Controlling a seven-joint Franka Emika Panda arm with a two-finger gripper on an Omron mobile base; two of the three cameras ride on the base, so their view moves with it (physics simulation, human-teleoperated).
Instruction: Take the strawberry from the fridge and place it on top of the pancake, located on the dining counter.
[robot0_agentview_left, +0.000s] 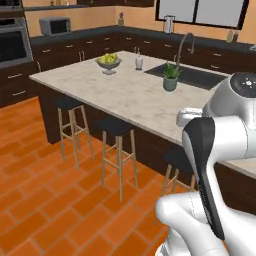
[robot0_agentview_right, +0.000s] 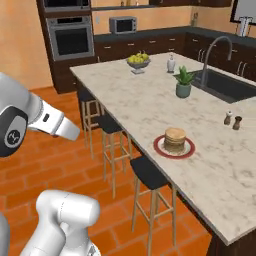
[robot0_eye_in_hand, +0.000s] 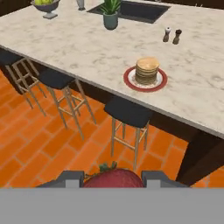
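Orange tile floor (robot0_eye_in_hand: 39, 144) is lying below my claw (robot0_eye_in_hand: 113, 178), which is pinching the strawberry (robot0_eye_in_hand: 114, 179) between both fingertips, above the floor and short of the dining counter (robot0_eye_in_hand: 87, 48). Pancake (robot0_eye_in_hand: 146, 70) is sitting stacked on its red-rimmed plate (robot0_eye_in_hand: 129, 79) near the counter's front edge, above a dark stool (robot0_eye_in_hand: 127, 111). Salt and pepper shakers (robot0_eye_in_hand: 171, 35) are standing further in, toward the sink (robot0_eye_in_hand: 140, 9).

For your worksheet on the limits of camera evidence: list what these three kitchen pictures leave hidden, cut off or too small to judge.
- Strawberry: hand view, lower part cut off by the bottom band.
- Pancake: left base view, wholly hidden behind the robot's arm.
- Two shakers: right base view, too small to tell salt from pepper.
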